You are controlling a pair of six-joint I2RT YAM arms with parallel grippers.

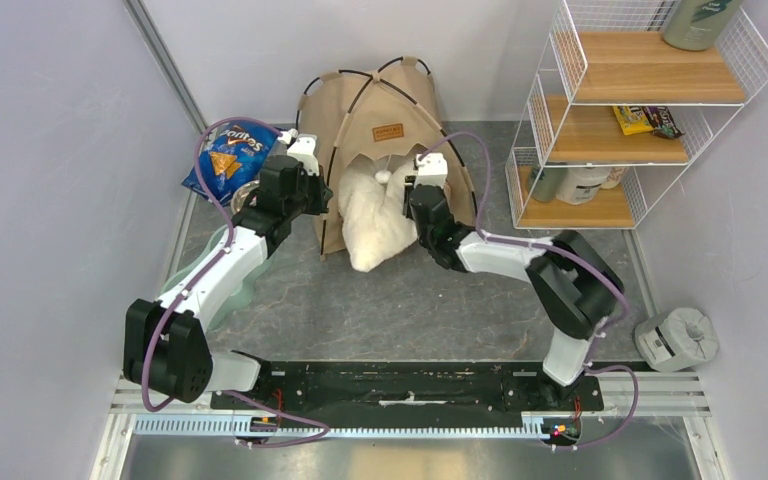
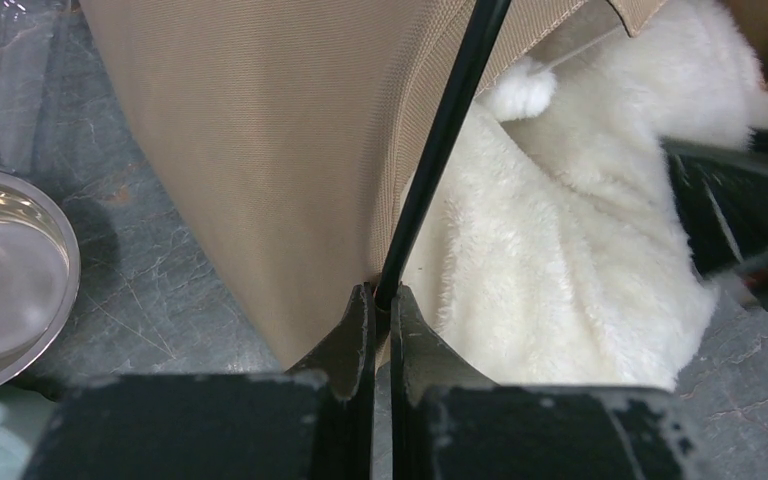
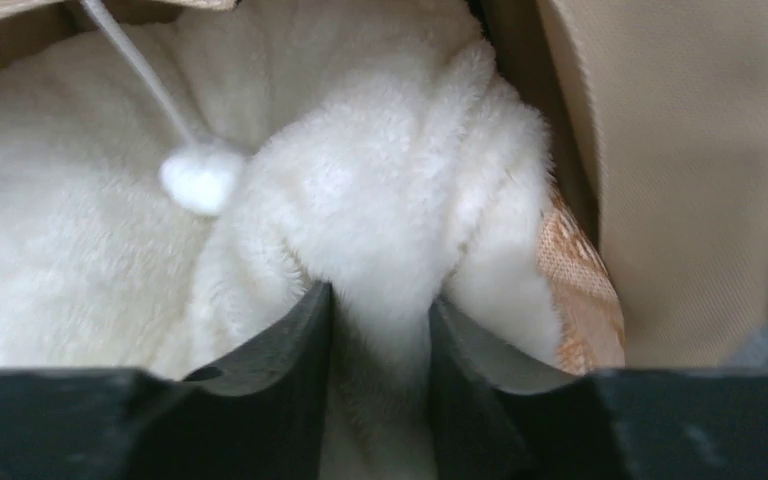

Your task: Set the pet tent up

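The tan pet tent (image 1: 375,100) stands at the back middle of the table, its black poles arched over it. My left gripper (image 1: 308,162) is at the tent's front left corner. In the left wrist view it (image 2: 381,298) is shut on a thin black pole (image 2: 442,125) beside the tan canvas (image 2: 260,150). A fluffy white pillow (image 1: 368,228) hangs half out of the arched doorway. My right gripper (image 1: 422,175) is at the doorway, and in its wrist view it (image 3: 380,300) is opening around a fold of the pillow (image 3: 380,170).
A blue Doritos bag (image 1: 230,150) lies left of the tent, with a steel bowl (image 2: 5,270) by the left wrist. A white wire shelf (image 1: 620,120) with wooden boards stands at the right. A small white bin sits near the right front. A white pom-pom (image 3: 200,178) dangles on a cord.
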